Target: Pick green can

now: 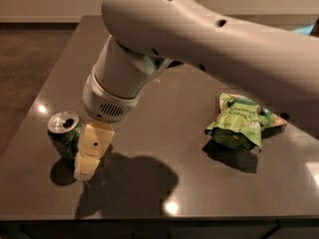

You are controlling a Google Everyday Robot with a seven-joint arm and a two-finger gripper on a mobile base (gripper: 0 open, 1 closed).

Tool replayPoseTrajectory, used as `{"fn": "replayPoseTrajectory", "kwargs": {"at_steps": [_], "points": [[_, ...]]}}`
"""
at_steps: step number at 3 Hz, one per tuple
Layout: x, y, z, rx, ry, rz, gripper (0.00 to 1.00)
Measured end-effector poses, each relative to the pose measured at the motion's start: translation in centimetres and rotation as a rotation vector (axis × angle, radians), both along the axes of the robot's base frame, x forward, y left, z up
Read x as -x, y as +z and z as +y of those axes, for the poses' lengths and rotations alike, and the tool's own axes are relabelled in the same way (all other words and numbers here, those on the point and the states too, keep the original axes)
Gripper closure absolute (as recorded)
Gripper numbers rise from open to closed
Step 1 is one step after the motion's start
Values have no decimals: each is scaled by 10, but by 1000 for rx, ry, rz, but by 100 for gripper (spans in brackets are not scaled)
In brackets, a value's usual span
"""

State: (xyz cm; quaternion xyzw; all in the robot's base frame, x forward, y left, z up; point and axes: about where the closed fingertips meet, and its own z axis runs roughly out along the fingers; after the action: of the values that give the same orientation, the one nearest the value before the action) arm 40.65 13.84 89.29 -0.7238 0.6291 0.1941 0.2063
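The green can [65,132] stands upright near the front left of the dark table [164,103], its silver top and pull tab facing up. My gripper [88,156] hangs from the large white arm [199,39] and is a little above the table. Its cream-coloured end sits right against the can's right side. From this view I cannot tell whether it touches the can. The can's right flank is partly hidden behind the gripper.
A light green snack bag [239,121] with dark green lettering lies at the right of the table. The table's left edge [30,118] and front edge [149,218] are close to the can. Brown floor lies beyond on the left.
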Motion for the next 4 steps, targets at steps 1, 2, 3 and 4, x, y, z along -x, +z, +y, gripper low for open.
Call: {"fn": "replayPoseTrajectory", "kwargs": {"at_steps": [1, 2, 3, 4], "points": [[2, -2, 13, -13, 0, 16, 16], [1, -3, 22, -25, 4, 44, 47], [-1, -3, 24, -30, 8, 67, 70], [-14, 16, 9, -61, 1, 91, 99]]}}
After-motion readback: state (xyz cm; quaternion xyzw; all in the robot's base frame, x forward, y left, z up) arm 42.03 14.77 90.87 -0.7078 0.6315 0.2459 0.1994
